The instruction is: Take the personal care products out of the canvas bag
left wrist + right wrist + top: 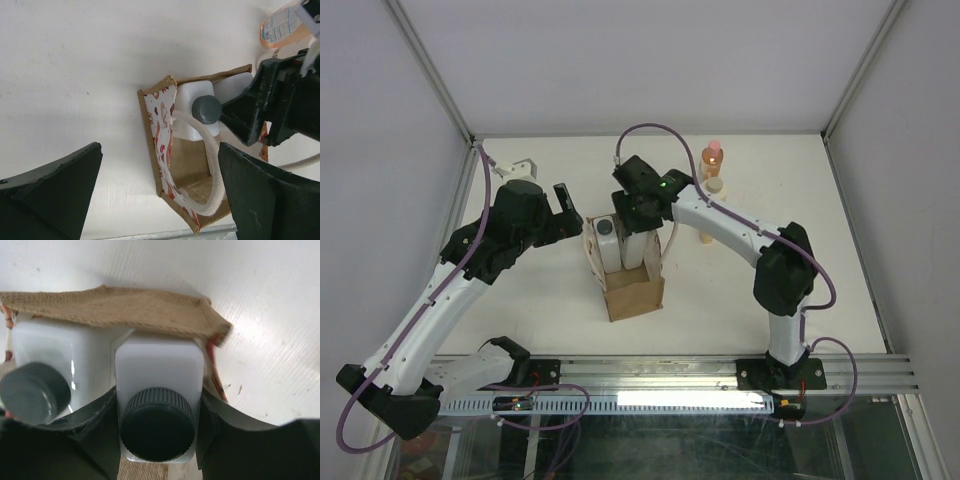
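Observation:
The canvas bag (634,291) stands mid-table with its mouth open; it also shows in the left wrist view (161,131) and its tan rim in the right wrist view (125,307). Two white bottles with dark grey caps stand in it. My right gripper (636,226) reaches into the bag and is shut on the right-hand white bottle (160,365), a finger on each side. The other white bottle (45,365) stands beside it, also seen in the left wrist view (197,107). My left gripper (568,212) is open and empty, left of the bag. The orange bottle (712,158) and the cream bottle (716,188) stand on the table at the back right.
A white loop handle (210,165) arcs over the bag's mouth. A small white bracket (520,168) sits on my left gripper's wrist. White walls close the table on three sides. A metal rail (650,372) runs along the near edge.

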`<act>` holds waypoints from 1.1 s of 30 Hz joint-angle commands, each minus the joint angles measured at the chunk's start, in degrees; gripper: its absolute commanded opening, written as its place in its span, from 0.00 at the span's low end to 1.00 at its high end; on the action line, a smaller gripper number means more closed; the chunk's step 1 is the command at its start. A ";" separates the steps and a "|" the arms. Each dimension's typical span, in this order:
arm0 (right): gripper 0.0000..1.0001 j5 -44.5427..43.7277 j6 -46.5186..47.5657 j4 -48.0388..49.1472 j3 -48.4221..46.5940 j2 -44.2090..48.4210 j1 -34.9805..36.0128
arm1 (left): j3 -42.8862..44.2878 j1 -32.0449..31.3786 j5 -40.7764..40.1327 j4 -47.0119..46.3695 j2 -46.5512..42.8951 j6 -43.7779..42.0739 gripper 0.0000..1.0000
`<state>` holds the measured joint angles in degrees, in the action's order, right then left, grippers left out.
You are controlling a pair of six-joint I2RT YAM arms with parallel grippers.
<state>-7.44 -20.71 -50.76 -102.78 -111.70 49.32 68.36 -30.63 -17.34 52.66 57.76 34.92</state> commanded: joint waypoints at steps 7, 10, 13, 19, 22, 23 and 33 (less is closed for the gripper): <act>0.08 18.01 -11.33 15.45 5.85 22.44 -8.13 | 0.63 0.48 4.41 -2.84 -0.60 0.47 0.99; 0.06 20.80 -13.39 17.96 6.21 26.11 -9.03 | -0.11 0.50 5.16 -3.25 -1.01 0.93 0.99; 0.04 23.95 -16.49 23.31 9.90 31.40 -10.60 | -0.56 0.49 5.91 -3.62 -1.15 1.40 0.99; 0.00 24.61 -20.39 28.82 17.03 42.16 -14.69 | -2.11 0.42 7.75 -4.39 -1.73 2.45 0.99; 0.00 19.39 -17.87 25.77 19.27 47.27 -15.88 | -3.51 0.42 8.53 -4.98 -2.34 3.07 0.99; 0.00 16.92 -16.82 24.16 19.88 49.04 -16.07 | -3.84 0.41 8.78 -5.11 -2.52 3.32 0.99; 0.00 -10.07 -4.00 4.39 20.33 60.30 -16.29 | -3.49 0.46 10.12 -6.94 -0.34 3.03 0.99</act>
<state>-4.64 -29.21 -47.75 -80.29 -55.37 33.19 63.77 -30.63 -8.69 49.41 56.53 37.89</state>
